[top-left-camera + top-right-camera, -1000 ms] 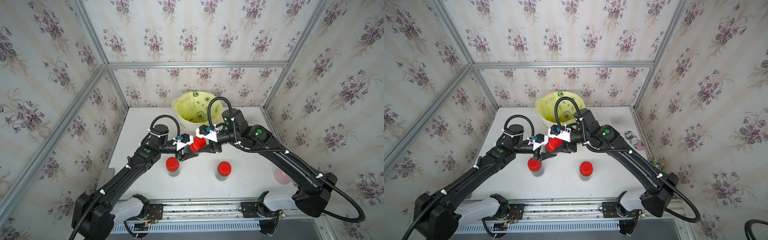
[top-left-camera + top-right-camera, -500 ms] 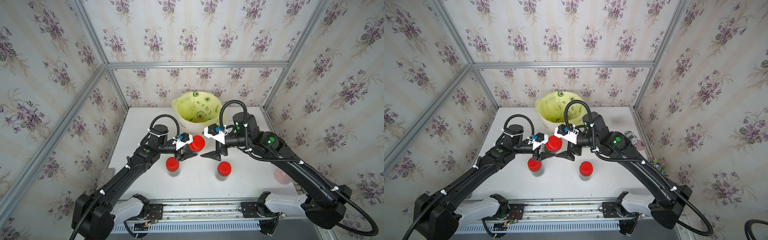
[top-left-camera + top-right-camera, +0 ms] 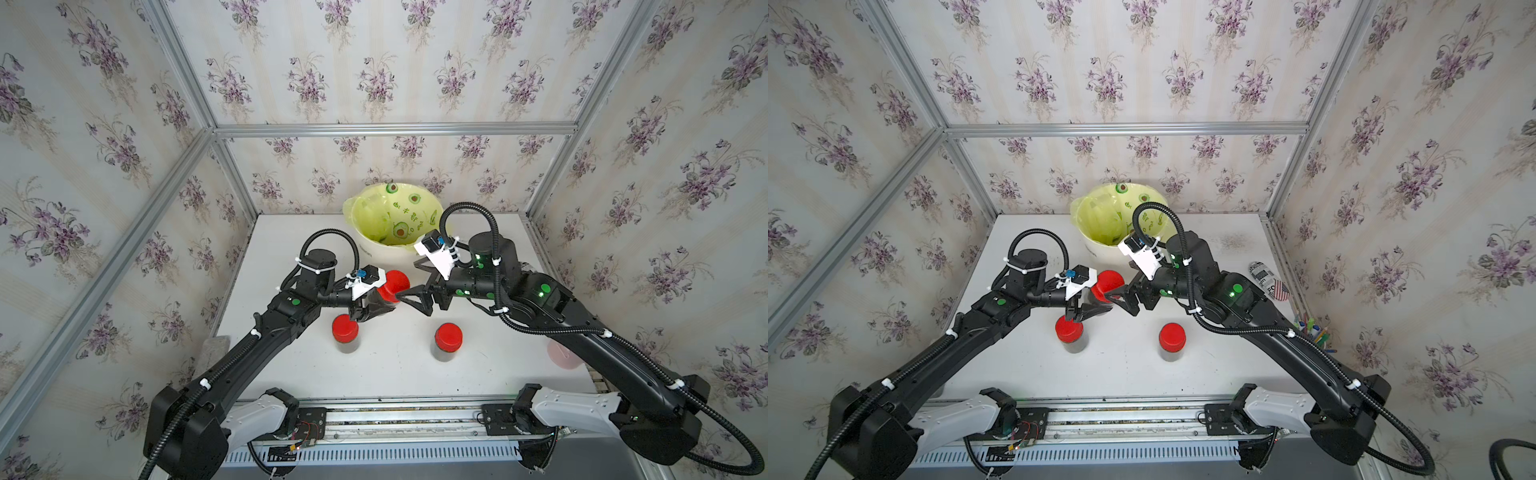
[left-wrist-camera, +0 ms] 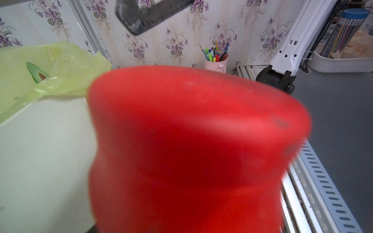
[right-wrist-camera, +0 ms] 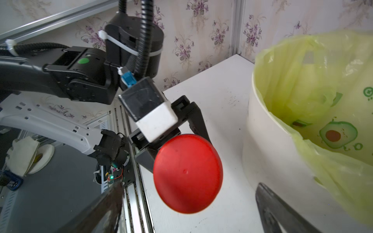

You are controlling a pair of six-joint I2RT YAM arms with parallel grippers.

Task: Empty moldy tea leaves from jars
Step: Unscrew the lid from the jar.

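My left gripper (image 3: 376,305) is shut on the body of a clear jar whose red lid (image 3: 392,284) tilts toward the right arm, above the table's middle. That lid (image 4: 191,151) fills the left wrist view and hides the jaws. My right gripper (image 3: 409,280) stands open facing the lid (image 5: 187,173), with one fingertip close beside its rim and nothing held. Two more jars (image 3: 345,332) (image 3: 448,338) stand upright and capped nearer the front, their clear bodies looking pale grey. Both top views show the same layout, with the held lid (image 3: 1108,284) between the arms.
A white bin (image 3: 374,253) with a yellow-green avocado-print liner stands at the back centre, just behind both grippers. A pink cup of pens (image 4: 216,64) sits off the table's right edge. A printed can (image 3: 1268,280) lies at the right side. A metal rail (image 3: 395,415) runs along the front.
The right gripper left the lid, opened wide and drew back to the right. It has now come back up to the lid, still open. The left gripper has kept the jar in place.
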